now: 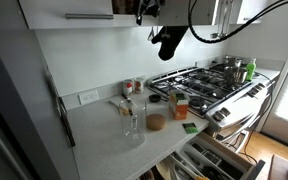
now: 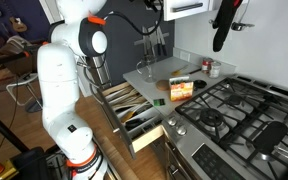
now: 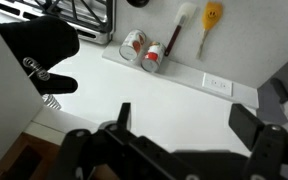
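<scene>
My gripper (image 1: 169, 42) hangs high above the counter, near the upper cabinets, and touches nothing. It also shows in an exterior view (image 2: 222, 30) at the top centre. In the wrist view the two black fingers stand wide apart with only white wall between them (image 3: 184, 120). The gripper is open and empty. Below it on the counter stand a clear glass jar (image 1: 134, 118), a brown round lid (image 1: 156, 122) and an orange box (image 1: 180, 108). Two cans (image 3: 142, 50) lie by the wall.
A gas stove (image 1: 209, 85) with a pot (image 1: 239, 68) is beside the counter. A drawer of utensils (image 2: 134, 110) stands open below. A wall outlet (image 3: 217, 84), a green packet (image 1: 190, 127) and the white robot base (image 2: 97, 168) are in view.
</scene>
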Robot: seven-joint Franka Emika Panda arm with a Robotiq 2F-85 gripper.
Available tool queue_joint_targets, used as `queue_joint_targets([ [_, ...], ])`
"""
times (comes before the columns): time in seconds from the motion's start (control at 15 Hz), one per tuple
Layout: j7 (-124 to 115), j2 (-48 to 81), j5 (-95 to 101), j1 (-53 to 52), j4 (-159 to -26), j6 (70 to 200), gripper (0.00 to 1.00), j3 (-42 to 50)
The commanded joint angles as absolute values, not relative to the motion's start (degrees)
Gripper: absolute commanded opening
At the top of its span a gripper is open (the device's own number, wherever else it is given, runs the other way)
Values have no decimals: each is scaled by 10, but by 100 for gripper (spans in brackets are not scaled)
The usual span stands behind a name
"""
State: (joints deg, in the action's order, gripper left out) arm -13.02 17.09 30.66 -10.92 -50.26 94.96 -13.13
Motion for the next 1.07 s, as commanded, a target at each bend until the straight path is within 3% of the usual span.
queue_joint_targets([
  [0.0, -173, 193, 260, -85, -445, 993, 100, -131],
  [1.0, -354, 296, 200, -36, -361, 1220, 100, -137],
])
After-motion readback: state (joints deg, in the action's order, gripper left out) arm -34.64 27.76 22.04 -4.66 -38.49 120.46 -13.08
